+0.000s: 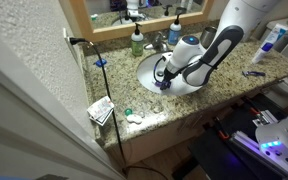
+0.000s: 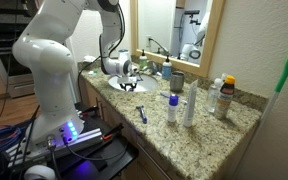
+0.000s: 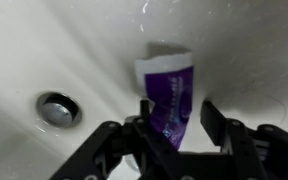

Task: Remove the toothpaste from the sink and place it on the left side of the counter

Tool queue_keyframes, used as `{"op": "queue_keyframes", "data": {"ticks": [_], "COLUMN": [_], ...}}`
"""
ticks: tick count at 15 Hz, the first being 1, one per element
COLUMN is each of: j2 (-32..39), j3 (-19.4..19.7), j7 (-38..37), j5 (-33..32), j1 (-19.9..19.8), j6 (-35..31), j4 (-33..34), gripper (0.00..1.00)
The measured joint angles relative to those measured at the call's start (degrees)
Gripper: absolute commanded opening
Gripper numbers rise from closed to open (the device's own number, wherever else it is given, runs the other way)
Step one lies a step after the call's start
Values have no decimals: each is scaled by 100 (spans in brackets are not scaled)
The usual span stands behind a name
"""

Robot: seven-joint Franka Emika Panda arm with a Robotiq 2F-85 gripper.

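The toothpaste [image 3: 169, 85], a short purple tube with a white end, lies on the sloping wall of the white sink [image 3: 74, 50], right of the dark drain [image 3: 57, 108]. My gripper [image 3: 178, 112] is down in the basin with its black fingers open on either side of the tube's lower end. The left finger is against the tube and a gap shows at the right finger. In both exterior views the arm reaches into the sink [image 1: 147, 66] [image 2: 136, 88], and in the first the purple tube shows at the fingertips. The speckled counter [image 1: 224, 85] [image 2: 189, 138] surrounds the basin.
A chrome tap [image 1: 160, 42], a green soap bottle [image 1: 137, 40] and a cup [image 1: 206, 39] stand behind the basin. A packet [image 1: 101, 110] lies at one end of the counter. A white-and-blue tube [image 1: 272, 42], a toothbrush [image 1: 252, 72] and white bottles [image 2: 190, 103] are at the other end.
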State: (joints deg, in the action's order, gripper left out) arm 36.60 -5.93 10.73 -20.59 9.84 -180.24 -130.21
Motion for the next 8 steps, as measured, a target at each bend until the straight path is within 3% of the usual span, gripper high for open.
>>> {"op": "queue_keyframes", "data": {"ticks": [4,8], "j2": [-14,-13], "j3": [-105,-142], "j7": [0,4], "j5": [161,297], "j1": [0,-10], "j6": [546,882], "j4": [205,330], "gripper": [2,0]}}
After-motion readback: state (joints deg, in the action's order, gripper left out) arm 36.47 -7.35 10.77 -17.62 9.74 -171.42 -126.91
